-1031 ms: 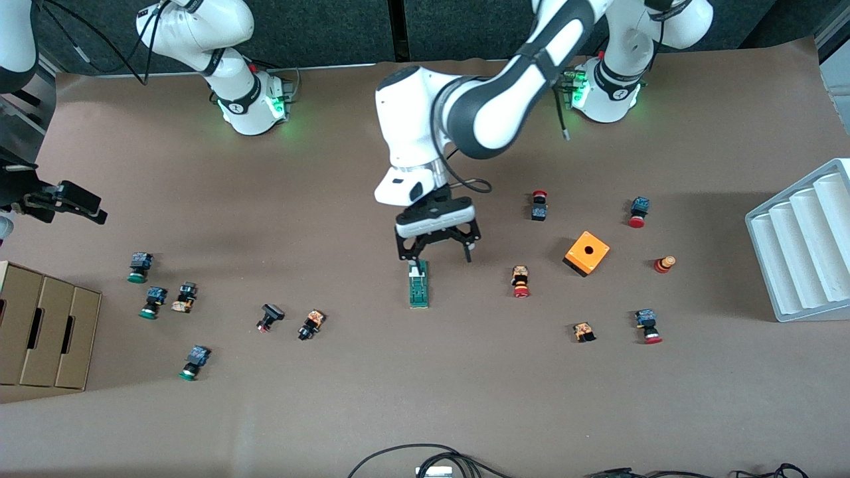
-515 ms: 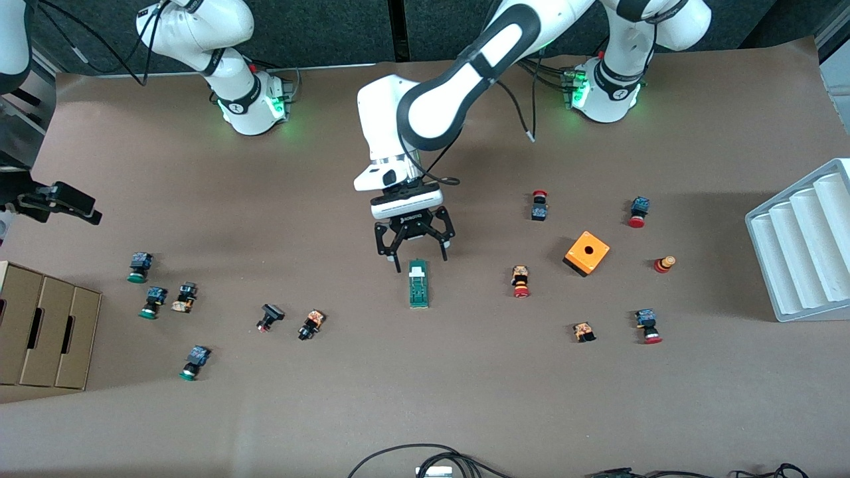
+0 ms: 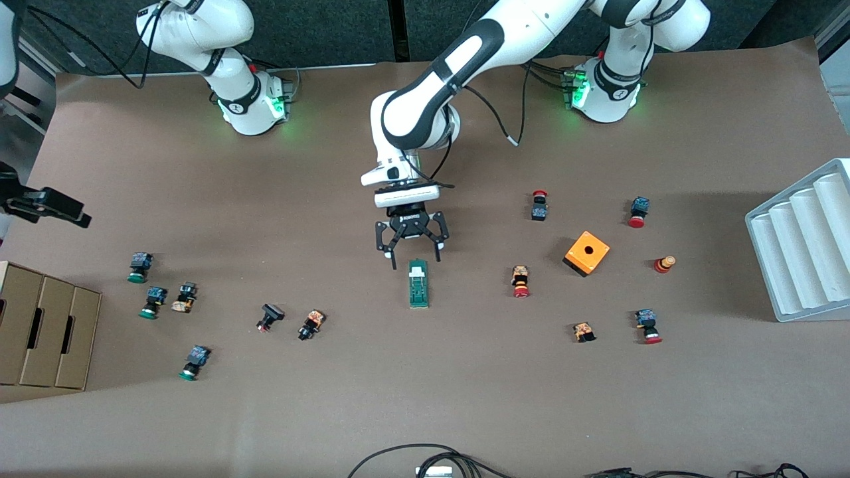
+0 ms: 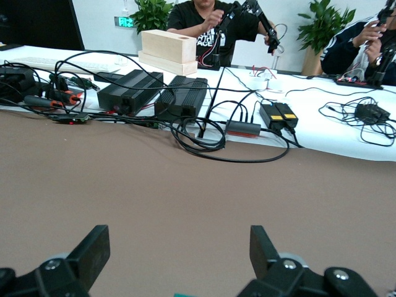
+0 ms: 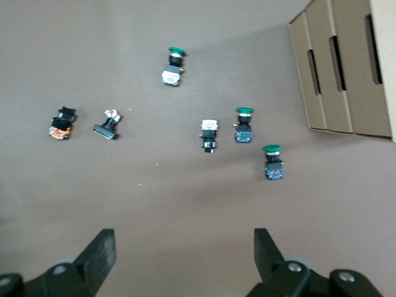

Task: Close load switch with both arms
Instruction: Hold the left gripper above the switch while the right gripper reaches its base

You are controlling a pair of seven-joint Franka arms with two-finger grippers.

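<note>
The load switch (image 3: 418, 284), a narrow dark-green block with a white tab, lies flat at the middle of the table, tab end toward the bases. My left gripper (image 3: 413, 255) hangs open well above that tab end, not touching it. In the left wrist view its fingers (image 4: 93, 247) stand wide apart with only a teal sliver of the load switch (image 4: 184, 295) showing between them. My right gripper (image 3: 72, 214) hovers open, high over the right arm's end of the table; nothing lies between its fingers (image 5: 102, 250).
Green-capped push buttons (image 3: 154, 300) lie toward the right arm's end, beside a cardboard box (image 3: 43, 328). An orange cube box (image 3: 587, 252) and red-capped buttons (image 3: 520, 281) lie toward the left arm's end, with a white ribbed tray (image 3: 803, 245) at that edge. Cables (image 3: 425, 458) lie along the near edge.
My left gripper has swung from beside the switch's tab end to centred over it, and the forearm has drawn back toward the bases. My right gripper has drifted slightly outward.
</note>
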